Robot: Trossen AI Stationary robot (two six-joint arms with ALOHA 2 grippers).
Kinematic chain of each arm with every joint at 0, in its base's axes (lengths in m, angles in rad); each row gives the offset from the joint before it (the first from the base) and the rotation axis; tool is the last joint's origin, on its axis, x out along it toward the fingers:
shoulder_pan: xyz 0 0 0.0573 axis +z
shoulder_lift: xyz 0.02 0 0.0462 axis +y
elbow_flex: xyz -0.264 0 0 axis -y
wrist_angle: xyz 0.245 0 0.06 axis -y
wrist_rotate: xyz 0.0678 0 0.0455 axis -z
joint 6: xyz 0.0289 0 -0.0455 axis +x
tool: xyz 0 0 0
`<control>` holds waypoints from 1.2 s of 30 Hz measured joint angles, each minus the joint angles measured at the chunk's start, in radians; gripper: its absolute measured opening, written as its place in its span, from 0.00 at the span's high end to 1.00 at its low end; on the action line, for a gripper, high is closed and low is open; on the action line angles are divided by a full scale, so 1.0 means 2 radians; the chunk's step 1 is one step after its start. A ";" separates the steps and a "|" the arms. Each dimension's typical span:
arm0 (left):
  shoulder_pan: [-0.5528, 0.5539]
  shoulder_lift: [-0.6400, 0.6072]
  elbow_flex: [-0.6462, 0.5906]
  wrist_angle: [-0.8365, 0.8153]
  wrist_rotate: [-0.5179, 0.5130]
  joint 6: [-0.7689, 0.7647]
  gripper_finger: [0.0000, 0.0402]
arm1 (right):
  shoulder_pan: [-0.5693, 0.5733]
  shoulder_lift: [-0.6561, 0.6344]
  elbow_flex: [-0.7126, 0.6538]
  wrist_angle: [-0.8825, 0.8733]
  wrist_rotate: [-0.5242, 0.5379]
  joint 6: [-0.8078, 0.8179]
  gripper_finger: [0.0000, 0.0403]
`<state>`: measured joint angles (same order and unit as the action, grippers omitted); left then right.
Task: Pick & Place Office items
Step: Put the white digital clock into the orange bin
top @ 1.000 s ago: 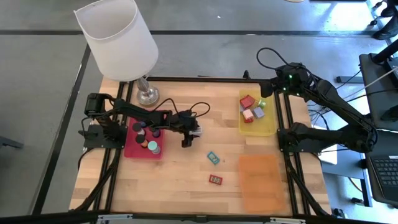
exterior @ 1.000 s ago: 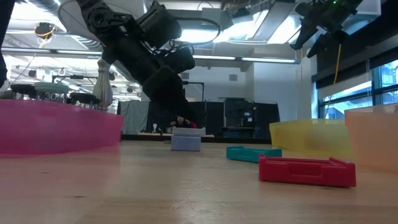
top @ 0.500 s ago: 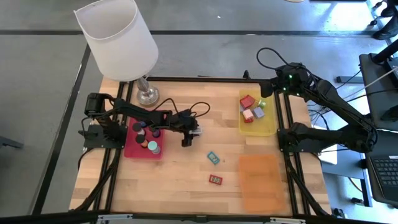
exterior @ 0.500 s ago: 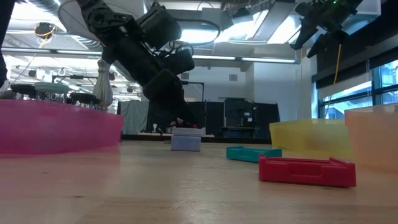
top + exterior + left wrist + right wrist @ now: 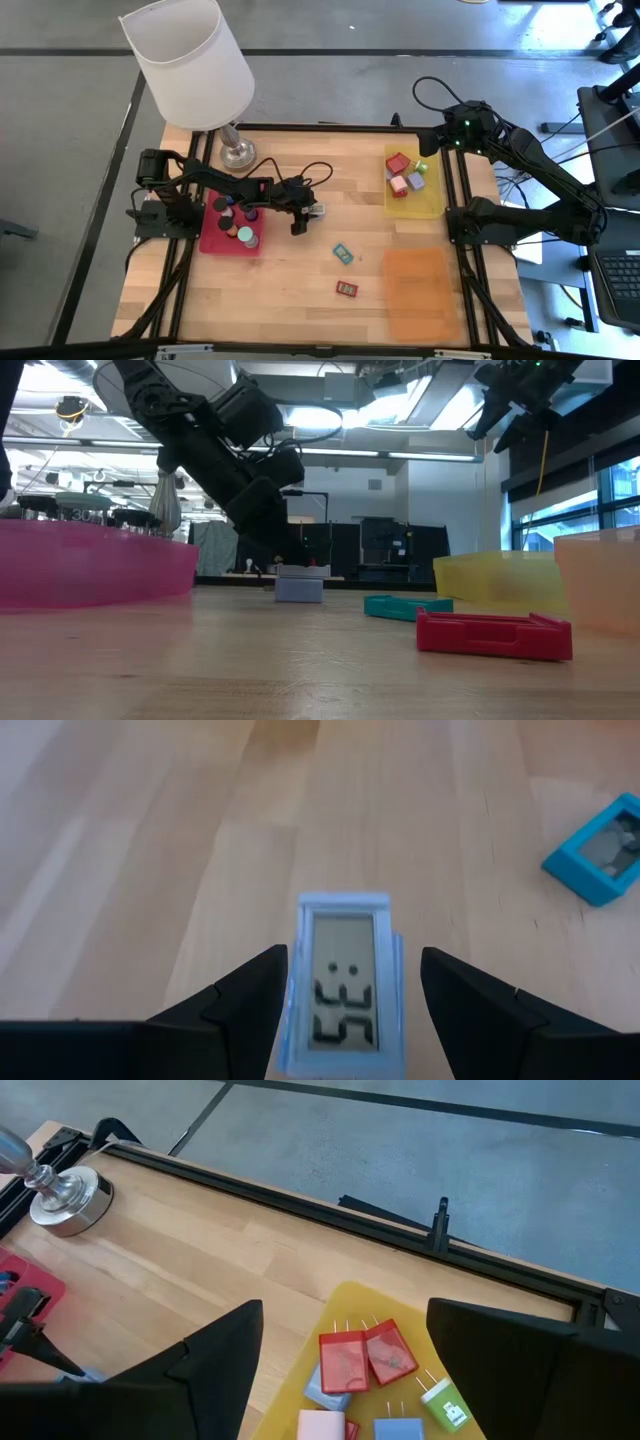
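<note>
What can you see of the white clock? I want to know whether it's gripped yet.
The white clock is a small flat rectangle, pale plastic by its look, with a grey screen showing dark digits. It lies flat on a pale blue block, between the left gripper's fingers. Narrow gaps show on both sides, so it isn't clamped yet.

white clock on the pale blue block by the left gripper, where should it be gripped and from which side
Probably across its two long edges, coming down from above. The white clock lies flat, display up, a narrow rectangle, so the short span suits the fingers. The left gripper already straddles it that way, one finger beside each long edge, small gaps showing.
</note>
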<state>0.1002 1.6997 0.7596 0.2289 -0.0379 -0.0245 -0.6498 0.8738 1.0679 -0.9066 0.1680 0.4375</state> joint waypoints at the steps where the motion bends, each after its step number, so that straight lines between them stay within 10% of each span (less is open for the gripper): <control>1: 0.000 0.000 -0.002 0.000 0.002 -0.003 0.43 | 0.000 0.000 0.000 0.000 0.000 0.000 0.29; 36: 0.000 0.000 -0.009 -0.012 0.003 -0.047 0.44 | 0.000 0.000 0.000 0.000 0.000 0.013 0.29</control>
<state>0.1009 1.6997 0.7425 0.2050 -0.0318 -0.1184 -0.6498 0.8738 1.0679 -0.9066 0.1673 0.4635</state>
